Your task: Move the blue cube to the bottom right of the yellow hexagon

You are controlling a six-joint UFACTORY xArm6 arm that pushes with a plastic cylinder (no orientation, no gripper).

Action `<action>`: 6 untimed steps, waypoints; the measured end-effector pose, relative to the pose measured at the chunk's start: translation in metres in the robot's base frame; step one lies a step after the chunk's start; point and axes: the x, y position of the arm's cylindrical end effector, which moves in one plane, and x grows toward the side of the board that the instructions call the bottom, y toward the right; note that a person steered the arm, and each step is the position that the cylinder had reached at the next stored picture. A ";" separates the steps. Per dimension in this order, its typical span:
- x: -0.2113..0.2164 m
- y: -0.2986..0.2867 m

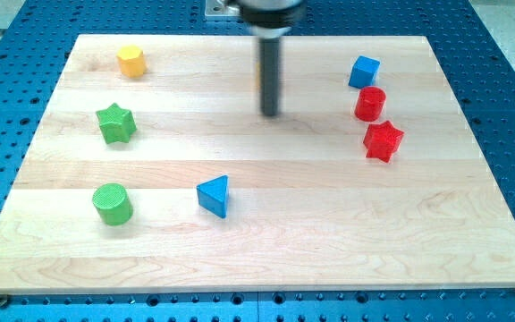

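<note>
blue cube [363, 72]: desk [266, 241] upper right, just above red cylinder [370, 104] | yellow hexagon [131, 61]: upper left, well apart | my tip [269, 114]: top centre, between them, touching no block | fingers: none fitted, bare rod | red star [383, 140]: below cylinder

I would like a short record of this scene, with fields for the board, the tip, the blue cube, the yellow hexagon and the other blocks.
board: light wooden board
my tip, upper middle, touching no block
blue cube, view's upper right
yellow hexagon, view's upper left
beside cube: red cylinder, red star
left side: green star, green cylinder
lower middle: blue triangle
</note>
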 end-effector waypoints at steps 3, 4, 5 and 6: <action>-0.089 0.153; -0.061 0.128; -0.029 0.022; 0.018 -0.061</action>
